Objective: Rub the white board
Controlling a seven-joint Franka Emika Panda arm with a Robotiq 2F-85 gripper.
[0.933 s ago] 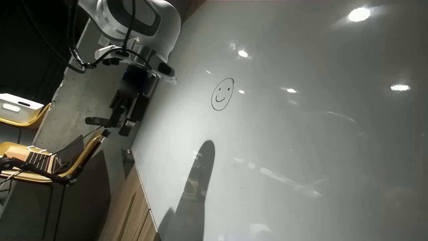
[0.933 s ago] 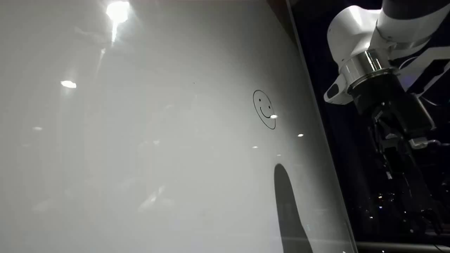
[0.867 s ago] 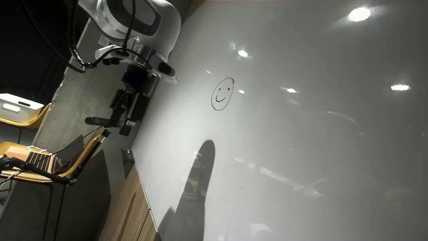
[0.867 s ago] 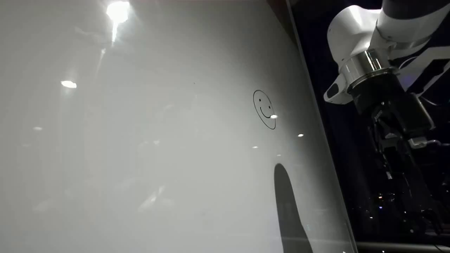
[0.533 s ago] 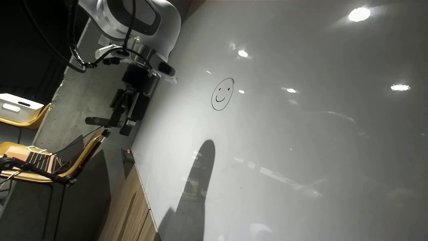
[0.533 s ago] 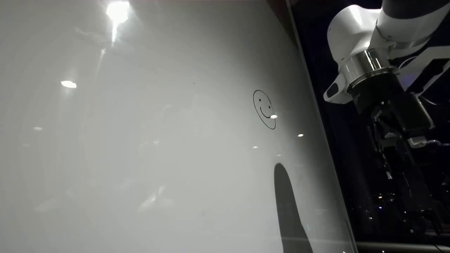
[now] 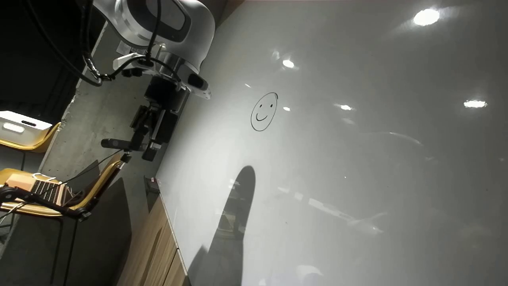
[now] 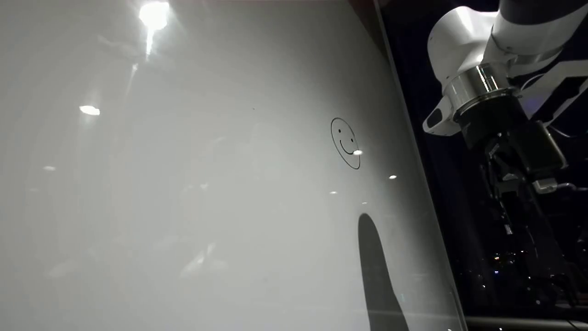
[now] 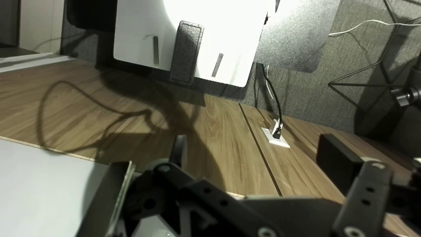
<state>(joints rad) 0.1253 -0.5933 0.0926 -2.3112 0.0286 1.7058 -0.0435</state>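
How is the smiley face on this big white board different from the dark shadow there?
The smiley face is drawn in thin dark lines; the shadow is a broad dark patch. The smiley face is smaller and fits wholly inside both exterior views, while the shadow runs off their bottom edges. Both lie on the white board.

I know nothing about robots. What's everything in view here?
white board: 1, glossy white, in both exterior views
smiley face: 1, black, drawn on the board
wood panels: at least 2, brown, along the board's edge
chairs: 2, yellow, left in an exterior view
laptop: 1, pinkish, on the lower chair
box: 1, white, at the upper chair
stand: 1, black, near the chairs
socket: 1, white, on wood, wrist view
slotted plate: 1, white, wrist view
robot arm: 1, white, near the board
gripper: 1, black, at the arm's end, open
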